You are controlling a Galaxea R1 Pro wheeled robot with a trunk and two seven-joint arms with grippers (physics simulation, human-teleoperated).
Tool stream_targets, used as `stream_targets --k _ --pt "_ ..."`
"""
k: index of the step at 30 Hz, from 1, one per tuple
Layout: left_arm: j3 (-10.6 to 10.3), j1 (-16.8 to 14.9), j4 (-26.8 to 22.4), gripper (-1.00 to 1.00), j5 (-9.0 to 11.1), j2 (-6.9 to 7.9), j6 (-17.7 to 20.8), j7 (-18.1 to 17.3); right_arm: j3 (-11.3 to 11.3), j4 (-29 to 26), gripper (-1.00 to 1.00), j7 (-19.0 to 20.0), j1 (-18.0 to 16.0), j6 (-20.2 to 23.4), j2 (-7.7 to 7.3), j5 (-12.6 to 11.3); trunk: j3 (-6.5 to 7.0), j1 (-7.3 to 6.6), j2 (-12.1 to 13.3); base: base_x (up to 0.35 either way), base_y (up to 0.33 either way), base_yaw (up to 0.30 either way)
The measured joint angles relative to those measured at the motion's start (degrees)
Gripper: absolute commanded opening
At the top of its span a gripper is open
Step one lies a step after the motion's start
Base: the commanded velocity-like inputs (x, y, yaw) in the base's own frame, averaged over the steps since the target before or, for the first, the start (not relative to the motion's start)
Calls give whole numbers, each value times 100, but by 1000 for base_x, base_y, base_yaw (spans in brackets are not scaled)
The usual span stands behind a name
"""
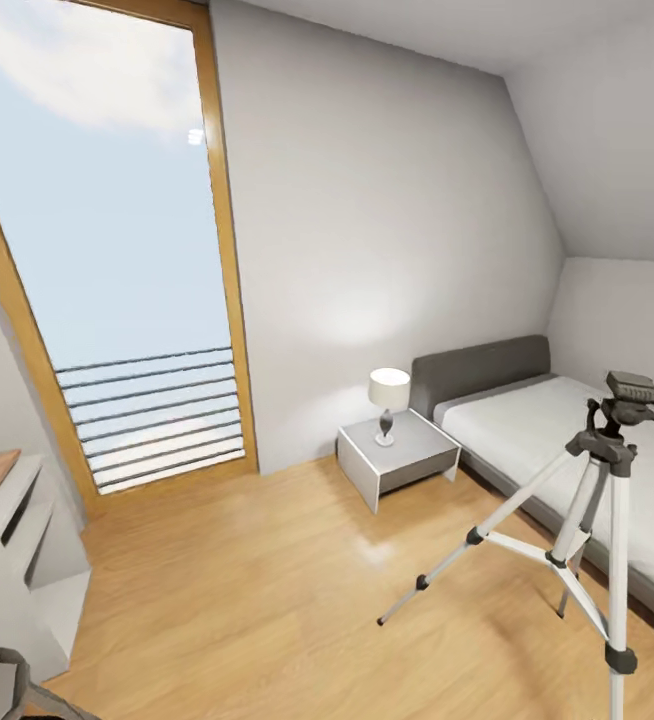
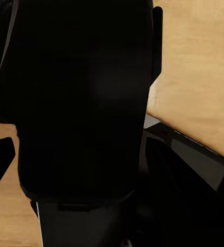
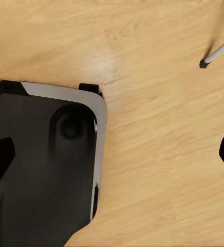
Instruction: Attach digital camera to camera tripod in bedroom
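Wood floor [image 1: 267, 560]; tripod [image 1: 592, 500] nr bed [image 1: 557, 430]

White walls [image 1: 367, 200] meet a sloped ceiling [image 1: 607, 120]. Light wood plank floor [image 1: 267, 580], glossy. Tall wood-framed window [image 1: 97, 230], sky beyond, horizontal rails across its lower part. Grey nightstand [image 1: 397, 458] against the wall, bearing a lit lamp [image 1: 388, 403] with a white shade. Just beside it, a grey bed [image 1: 527, 420] with a white mattress. White cabinet [image 1: 17, 560], wood-topped, near the window.
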Motion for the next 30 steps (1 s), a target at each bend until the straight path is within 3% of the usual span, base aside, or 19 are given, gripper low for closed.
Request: stream_targets --k 9,30 --pt "0 1 0 -100 0 0 -4 -1 -2 0 100 -1 0 -4 0 -1 0 2 1 146 72 -297" --pt "-1 1 0 -100 3 0 -5 -1 -11 0 100 -1 0 -8 -1 -10 0 3 1 6 3 -297"
